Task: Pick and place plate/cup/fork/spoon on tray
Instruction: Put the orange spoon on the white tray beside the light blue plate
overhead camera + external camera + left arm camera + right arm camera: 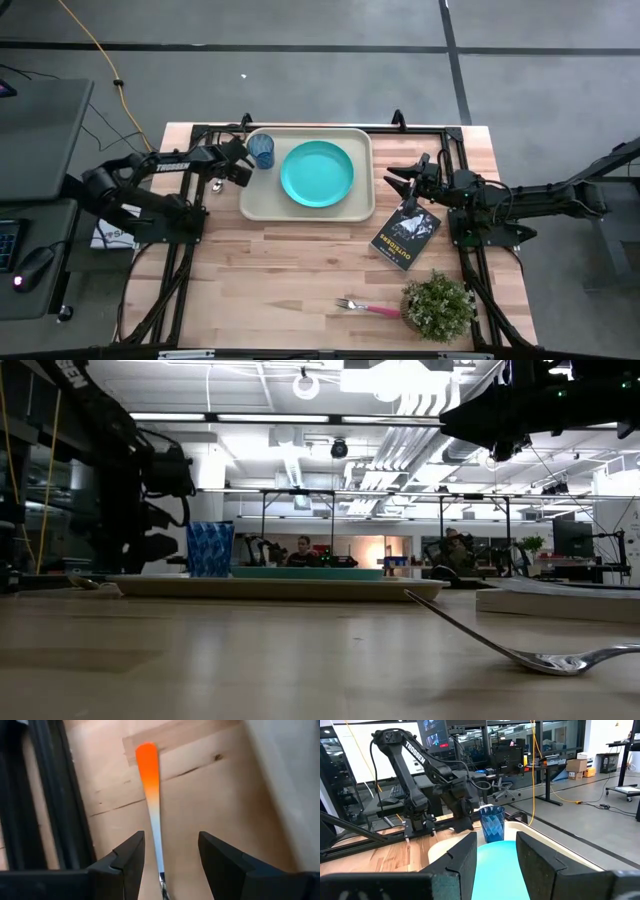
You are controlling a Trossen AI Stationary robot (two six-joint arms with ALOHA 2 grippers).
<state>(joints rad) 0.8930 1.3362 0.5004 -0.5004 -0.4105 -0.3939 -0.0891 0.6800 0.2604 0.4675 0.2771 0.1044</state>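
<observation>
The cream tray (258, 204) lies at the table's far middle. On it rest the turquoise plate (317, 173) and, in its far left corner, the upright blue cup (262, 151). The spoon (216, 185) lies flat on the wood left of the tray. Its orange handle (148, 765) runs between the fingers of my left gripper (170, 855), which slants down over it, open, the fingers apart from it. The fork (365, 307) lies on the table near the front edge. My right gripper (400, 183) hovers open just right of the tray, pointing level at it.
A black book (405, 235) lies right of the tray, below my right gripper. A small potted plant (438, 305) stands at the near right, beside the fork. A black frame rail (60, 795) runs close along the spoon's side.
</observation>
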